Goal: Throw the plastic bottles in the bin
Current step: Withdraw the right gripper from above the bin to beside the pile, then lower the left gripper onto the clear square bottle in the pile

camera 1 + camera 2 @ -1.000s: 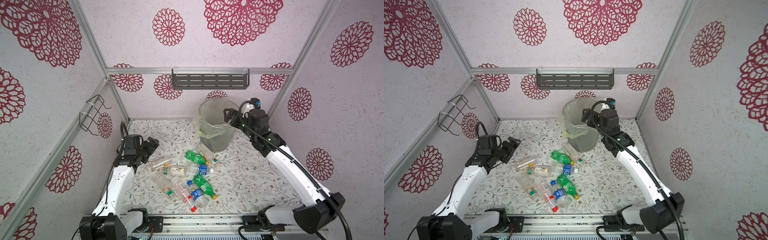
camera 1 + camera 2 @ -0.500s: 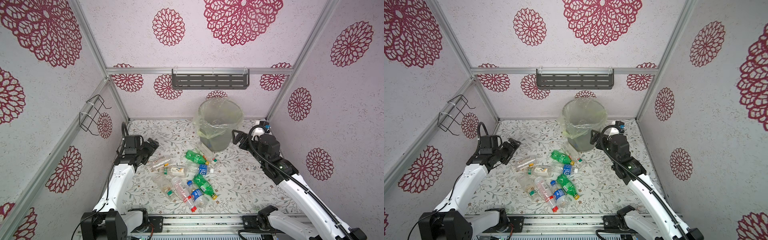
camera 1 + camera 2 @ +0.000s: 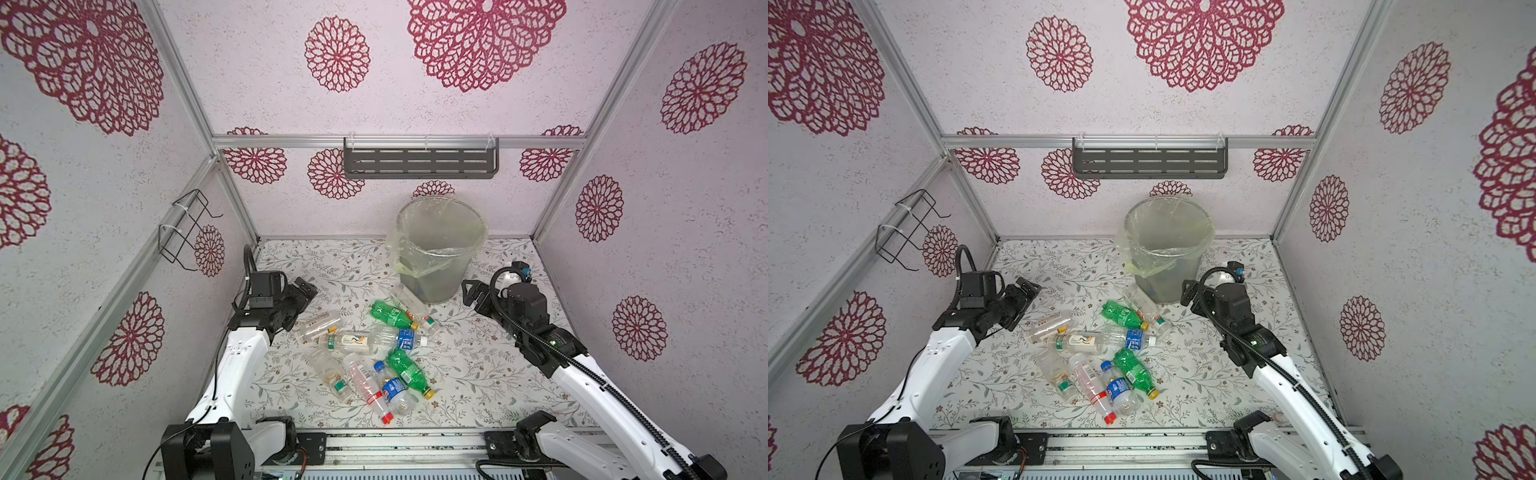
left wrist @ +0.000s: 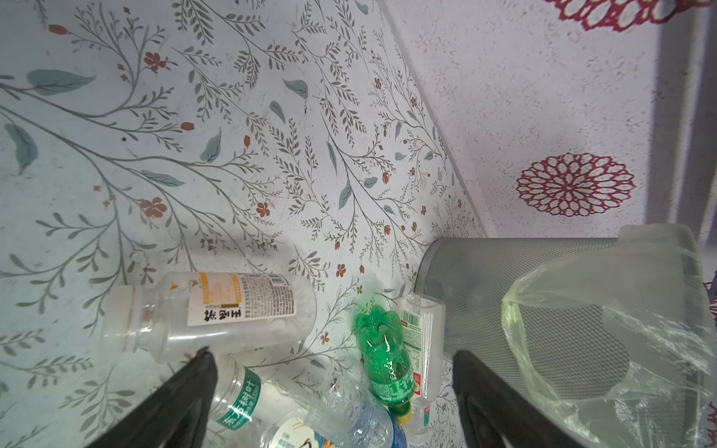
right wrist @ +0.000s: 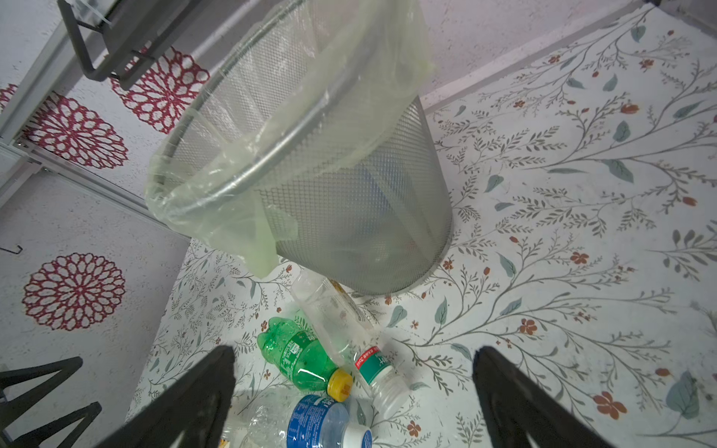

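Green bottle, label Sprite, near bin; clear bottles heaped at tabletop middle, side edges bare. Left gripper, right gripper: spread wide, empty.

lab test booth — wallpapered framed panels

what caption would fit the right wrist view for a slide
Open right gripper facing a green bottle and a clear bottle lying beside the lined mesh bin.
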